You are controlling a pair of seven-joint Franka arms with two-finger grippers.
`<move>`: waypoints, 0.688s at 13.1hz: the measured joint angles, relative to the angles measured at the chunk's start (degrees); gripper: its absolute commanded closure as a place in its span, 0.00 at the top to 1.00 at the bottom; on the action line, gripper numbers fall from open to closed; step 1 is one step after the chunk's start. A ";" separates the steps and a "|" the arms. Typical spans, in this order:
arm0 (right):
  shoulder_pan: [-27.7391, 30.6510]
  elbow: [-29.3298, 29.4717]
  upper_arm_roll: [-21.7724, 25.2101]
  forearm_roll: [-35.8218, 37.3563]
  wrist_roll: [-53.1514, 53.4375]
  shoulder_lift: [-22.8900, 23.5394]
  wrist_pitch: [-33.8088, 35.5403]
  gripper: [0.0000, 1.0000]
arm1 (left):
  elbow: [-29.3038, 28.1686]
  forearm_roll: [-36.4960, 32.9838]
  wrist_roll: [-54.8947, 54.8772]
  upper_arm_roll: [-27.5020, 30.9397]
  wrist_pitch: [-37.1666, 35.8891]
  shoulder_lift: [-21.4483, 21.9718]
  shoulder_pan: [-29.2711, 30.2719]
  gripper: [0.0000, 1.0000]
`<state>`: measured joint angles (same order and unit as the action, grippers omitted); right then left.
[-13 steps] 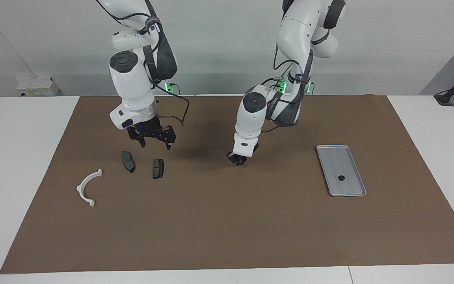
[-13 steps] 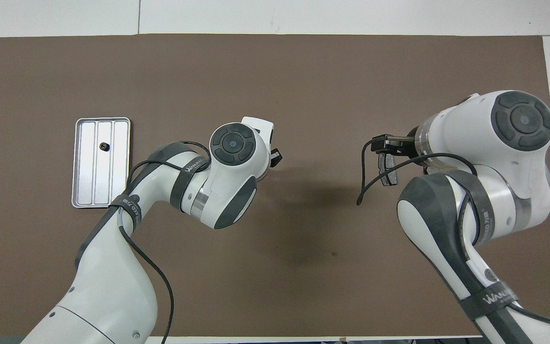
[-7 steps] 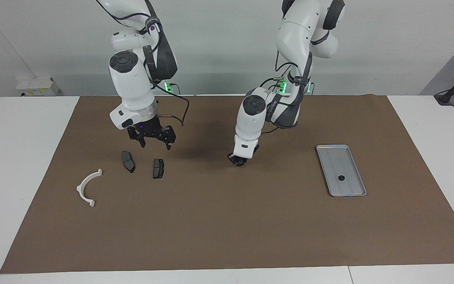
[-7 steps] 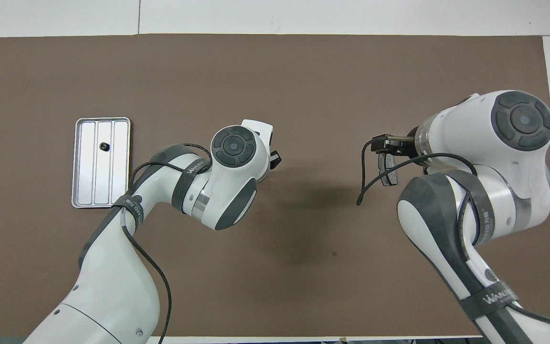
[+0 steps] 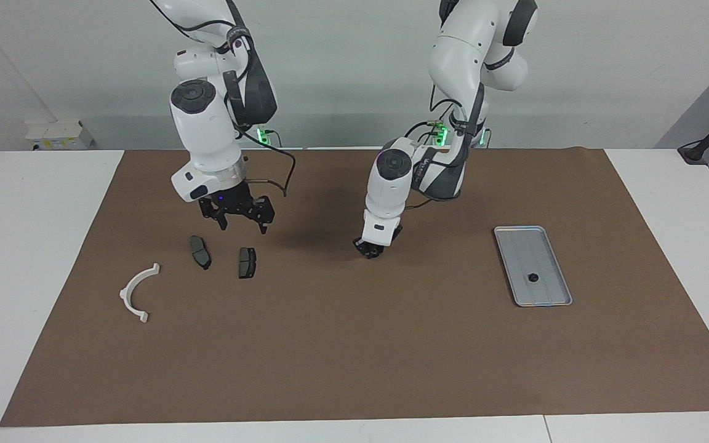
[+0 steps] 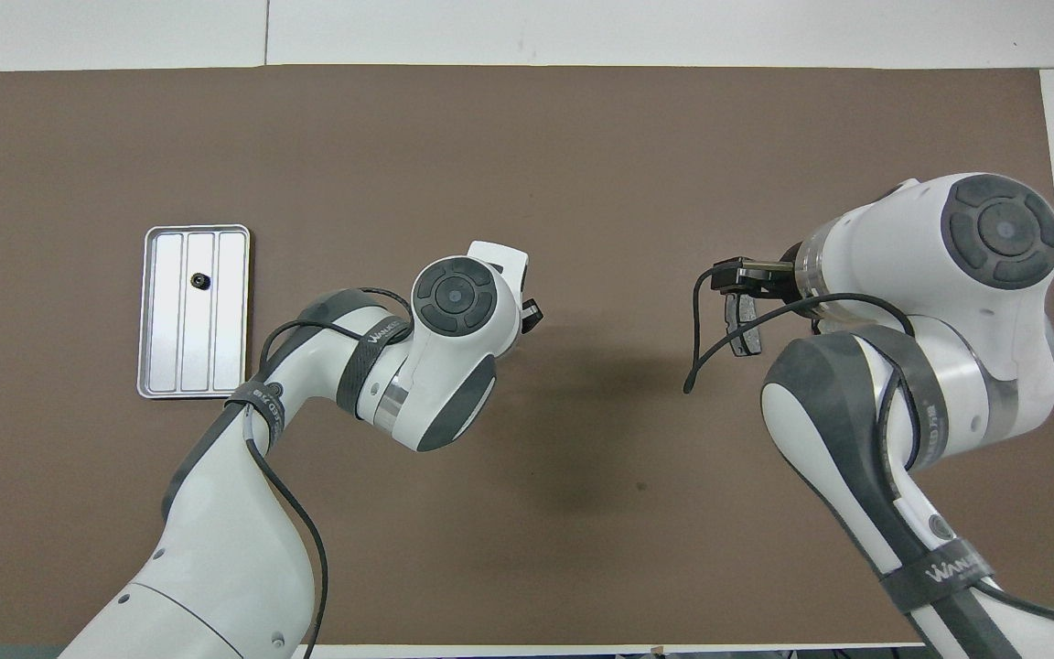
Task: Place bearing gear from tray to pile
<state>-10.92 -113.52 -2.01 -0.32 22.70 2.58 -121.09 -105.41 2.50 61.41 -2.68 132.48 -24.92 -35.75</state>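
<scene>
The bearing gear (image 5: 533, 277) lay in the tray (image 5: 548, 299); left gripper (image 5: 372, 250), over mid-desk (image 5: 354, 344), was nearly closed, apparently holding something; right gripper (image 5: 239, 215) gaped above the pile (image 5: 199, 252). Such a small part might slip a grasp

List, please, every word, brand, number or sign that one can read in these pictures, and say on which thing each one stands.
"WANKEE": white letters on a dark strap around the right arm, overhead view; the last letters are uncertain.
"WANKEE": on a dark strap around the left arm, overhead view, partly readable.
A second strap on the left arm bears lettering too blurred to read.
The tray, the bearing gear and the pile parts show no text.
</scene>
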 measured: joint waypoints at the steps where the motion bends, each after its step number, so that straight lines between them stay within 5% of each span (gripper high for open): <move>1: 0.00 0.00 0.00 0.00 0.00 0.00 0.00 1.00 | 0.01 0.00 0.03 0.00 -0.04 0.00 -0.02 1.00; 5: -0.38 0.04 -0.05 0.00 0.00 0.00 0.00 1.00 | 3.02 -2.30 -0.56 1.25 -4.83 0.62 1.53 1.00; 9: -3.50 0.21 -0.09 -0.06 5.98 0.01 0.00 1.00 | 2.08 -3.07 -22.23 1.83 -13.42 8.24 13.86 1.00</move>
<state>-14.43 -113.31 -2.11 -0.37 28.68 2.59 -121.09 -103.33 -0.57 39.17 -0.85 119.06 -16.68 -21.89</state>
